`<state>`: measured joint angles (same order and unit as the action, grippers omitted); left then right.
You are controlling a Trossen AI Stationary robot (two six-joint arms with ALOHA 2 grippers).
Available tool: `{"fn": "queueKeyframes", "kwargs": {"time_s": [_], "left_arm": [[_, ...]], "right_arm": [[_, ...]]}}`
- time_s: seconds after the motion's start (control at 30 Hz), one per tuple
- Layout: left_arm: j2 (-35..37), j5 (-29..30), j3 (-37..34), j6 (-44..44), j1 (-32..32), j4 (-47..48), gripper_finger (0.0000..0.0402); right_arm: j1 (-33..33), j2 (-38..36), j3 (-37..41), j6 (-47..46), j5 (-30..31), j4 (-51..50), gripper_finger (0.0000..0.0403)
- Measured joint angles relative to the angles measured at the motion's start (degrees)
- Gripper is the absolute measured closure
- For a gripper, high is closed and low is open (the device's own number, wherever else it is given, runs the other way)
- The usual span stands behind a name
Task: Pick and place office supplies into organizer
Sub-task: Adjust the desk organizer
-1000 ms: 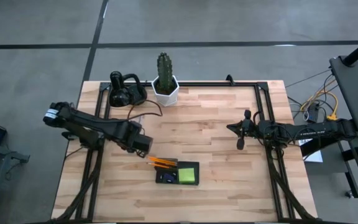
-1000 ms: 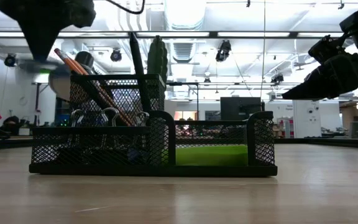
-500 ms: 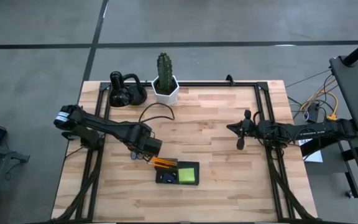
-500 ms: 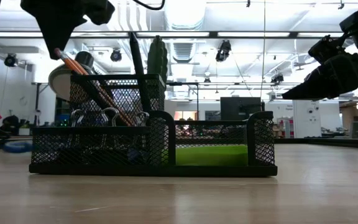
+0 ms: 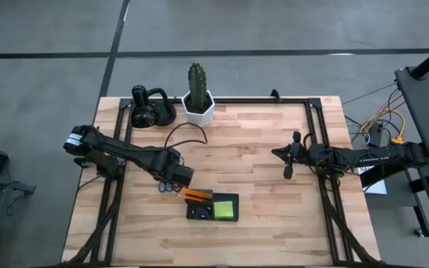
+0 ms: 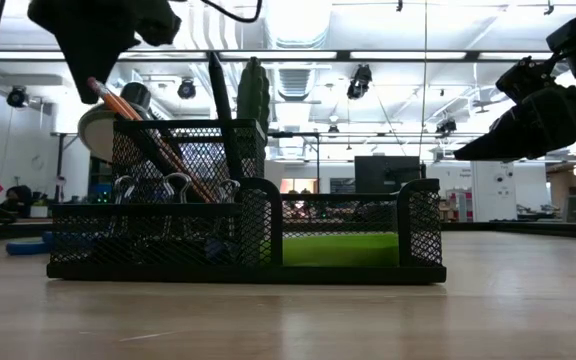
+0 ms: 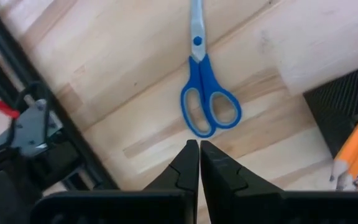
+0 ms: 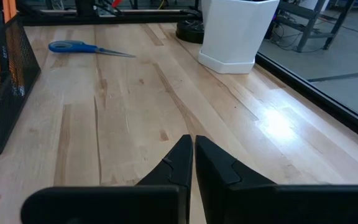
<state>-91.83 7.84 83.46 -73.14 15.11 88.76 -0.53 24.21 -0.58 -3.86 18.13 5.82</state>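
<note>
The blue-handled scissors (image 7: 205, 93) lie flat on the wood just left of the organizer (image 5: 213, 207), also showing in the high view (image 5: 165, 187) and the low view (image 6: 28, 245). My left gripper (image 7: 199, 152) hangs shut above them, pointing down, touching nothing (image 5: 176, 179). The black mesh organizer (image 6: 248, 230) holds orange pencils (image 6: 138, 130), a dark pen (image 6: 218, 90), clips (image 6: 168, 190) and a lime-green pad (image 6: 338, 248). My right gripper (image 8: 193, 149) waits shut, raised near the table's right side (image 5: 278, 154).
A white hexagonal pot (image 5: 198, 108) with a cactus and a black rounded gadget (image 5: 149, 112) with a cable stand at the far edge. A black frame rail (image 5: 315, 149) runs along the table's sides. Bare wood lies between the organizer and my right arm.
My left gripper has moved toward the table's right edge, ending beside the organizer's left end. The scissors, not seen on the table a second ago, now lie flat on the wood under it.
</note>
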Motion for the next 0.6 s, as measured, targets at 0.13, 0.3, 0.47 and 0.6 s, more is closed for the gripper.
{"fn": "queueKeyframes", "kwargs": {"time_s": [0.13,0.3,0.47,0.6], "left_arm": [[-0.02,-0.25,-2.68,0.00,-0.07,-4.34,0.0398],[-0.07,-7.24,-7.29,-2.31,-0.54,-11.03,0.0347],[-0.05,-9.36,-12.63,-12.79,-0.87,-11.63,0.0269],[-0.07,-9.35,-16.26,-15.00,-0.96,-12.59,0.0236]], "right_arm": [[0.00,0.00,0.00,0.00,0.00,-0.02,0.0394],[0.02,0.00,0.00,0.00,-0.02,-0.02,0.0394],[0.00,-0.02,0.00,0.00,0.00,-0.02,0.0394],[0.02,0.01,0.00,0.00,-0.01,-0.04,0.0394]]}}
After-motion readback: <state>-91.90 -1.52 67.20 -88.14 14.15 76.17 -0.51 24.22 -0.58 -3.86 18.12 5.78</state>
